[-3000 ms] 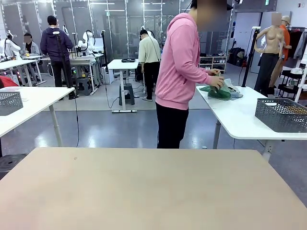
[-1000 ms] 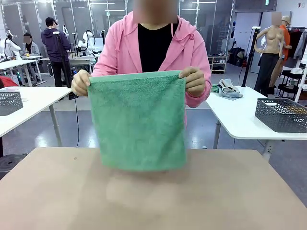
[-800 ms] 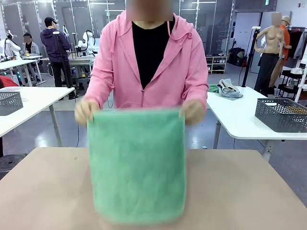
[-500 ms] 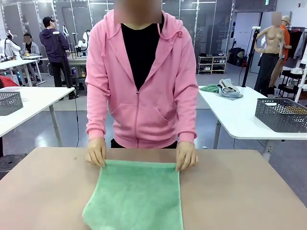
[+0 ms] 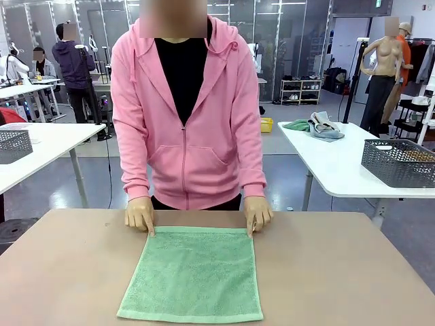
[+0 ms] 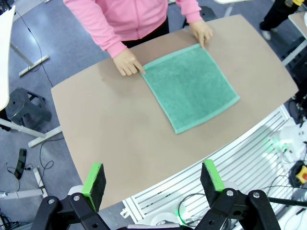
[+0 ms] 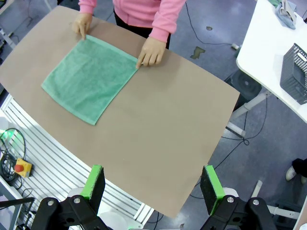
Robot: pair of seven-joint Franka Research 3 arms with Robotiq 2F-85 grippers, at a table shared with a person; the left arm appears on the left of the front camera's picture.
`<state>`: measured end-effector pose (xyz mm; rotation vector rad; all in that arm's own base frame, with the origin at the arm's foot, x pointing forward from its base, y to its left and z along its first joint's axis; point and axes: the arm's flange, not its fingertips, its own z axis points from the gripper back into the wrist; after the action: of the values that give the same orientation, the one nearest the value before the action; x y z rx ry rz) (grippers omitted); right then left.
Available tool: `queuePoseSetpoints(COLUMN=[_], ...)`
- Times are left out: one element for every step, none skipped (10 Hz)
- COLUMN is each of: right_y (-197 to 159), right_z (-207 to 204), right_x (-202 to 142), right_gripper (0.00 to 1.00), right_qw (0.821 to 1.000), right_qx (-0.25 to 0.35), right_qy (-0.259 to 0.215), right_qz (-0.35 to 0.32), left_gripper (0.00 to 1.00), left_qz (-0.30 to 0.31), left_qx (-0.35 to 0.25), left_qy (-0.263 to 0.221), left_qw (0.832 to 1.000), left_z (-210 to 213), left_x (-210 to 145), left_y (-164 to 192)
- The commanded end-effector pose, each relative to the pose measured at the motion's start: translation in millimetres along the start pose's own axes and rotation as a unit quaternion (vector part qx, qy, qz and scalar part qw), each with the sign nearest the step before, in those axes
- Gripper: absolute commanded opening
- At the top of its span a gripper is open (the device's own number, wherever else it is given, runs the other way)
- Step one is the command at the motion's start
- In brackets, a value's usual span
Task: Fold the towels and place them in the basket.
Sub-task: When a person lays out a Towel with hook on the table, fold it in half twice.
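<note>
While the left jaws and the right jaws hung wide open and empty high over the near edge of the bench (image 5: 340, 272), the mint green towel (image 5: 194, 275) lay flat, square and single-layered well ahead of them. The person's right hand (image 5: 139, 216) and left hand (image 5: 258, 214) pinned its far corners.

The green towel (image 5: 192, 274) went from held up to lying flat on the table (image 5: 340, 272) (person's hands (image 5: 139, 215) pinning its far corners).
</note>
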<state>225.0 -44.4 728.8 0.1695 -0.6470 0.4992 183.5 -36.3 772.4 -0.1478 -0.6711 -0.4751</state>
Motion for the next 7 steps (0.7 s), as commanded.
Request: queuePoseSetpoints(right_y=[1.4,1.4,1.4,1.4,1.4,1.4,1.4], right_z=[2.1,2.1,2.1,2.1,2.1,2.1,2.1], right_x=[-0.7,-0.7,-0.7,-0.7,-0.7,-0.7,-0.7], right_gripper=[1.0,1.0,1.0,1.0,1.0,1.0,1.0], right_qw=[1.0,1.0,1.0,1.0,1.0,1.0,1.0], right_qx=[0.002,0.002,0.002,0.002,0.002,0.002,0.002], right_qy=[0.0,0.0,0.0,0.0,0.0,0.0,0.0], right_qz=[0.002,0.002,0.002,0.002,0.002,0.002,0.002], left_gripper=[1.0,1.0,1.0,1.0,1.0,1.0,1.0], left_qz=[-0.002,-0.002,-0.002,-0.002,-0.002,-0.002,-0.002], left_qx=[0.0,0.0,0.0,0.0,0.0,0.0,0.0], left_qy=[0.0,0.0,0.0,0.0,0.0,0.0,0.0], left_qw=[1.0,1.0,1.0,1.0,1.0,1.0,1.0], left_z=[1.3,1.3,1.3,1.3,1.3,1.3,1.3], left_x=[0.7,0.7,0.7,0.7,0.7,0.7,0.7], left_y=[-1.4,-1.4,-1.4,-1.4,-1.4,-1.4,-1.4])
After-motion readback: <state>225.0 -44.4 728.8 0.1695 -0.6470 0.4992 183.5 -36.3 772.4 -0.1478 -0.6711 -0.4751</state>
